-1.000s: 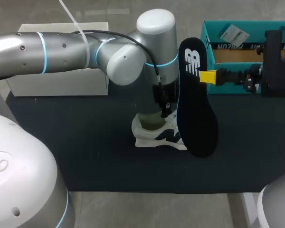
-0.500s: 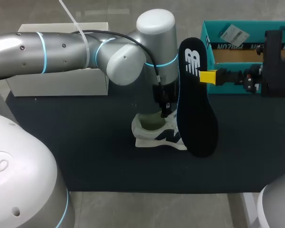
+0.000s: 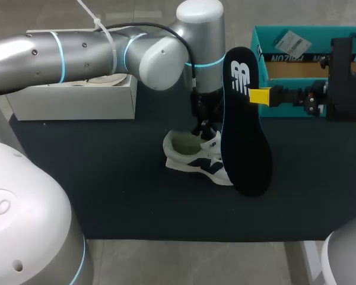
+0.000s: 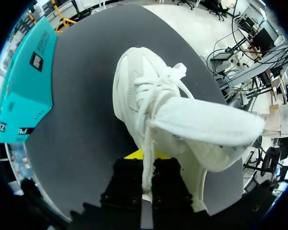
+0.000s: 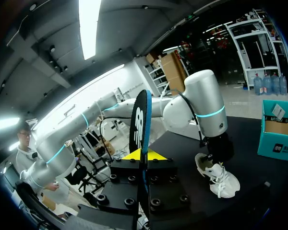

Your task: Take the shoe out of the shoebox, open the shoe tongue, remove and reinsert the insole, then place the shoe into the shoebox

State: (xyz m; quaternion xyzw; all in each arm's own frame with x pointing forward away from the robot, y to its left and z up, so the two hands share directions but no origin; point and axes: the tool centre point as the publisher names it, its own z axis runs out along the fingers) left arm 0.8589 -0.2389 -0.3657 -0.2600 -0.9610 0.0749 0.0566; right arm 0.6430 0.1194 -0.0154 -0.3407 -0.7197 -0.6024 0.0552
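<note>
The left hand (image 4: pixel 146 162) is clenched on the shoe (image 4: pixel 149 96), a white lace running down between its fingers and the tongue pulled up just ahead of them. The shoe's long axis runs straight out from this hand, toe farthest, sole on the dark counter (image 3: pixel 107 178). Seen from above, the left hand (image 3: pixel 204 127) stands over the shoe (image 3: pixel 193 157), heel opening on its outer side, toe hidden behind the insole (image 3: pixel 244 136). The right hand (image 3: pixel 260 96) grips that dark insole near its end with the white logo. From its wrist, the right hand (image 5: pixel 143 157) has the insole (image 5: pixel 140 120) edge-on between its fingers, long axis crossing them. Behind this hand sits the teal shoebox (image 3: pixel 267 53), with printed lettering and a paper label.
</note>
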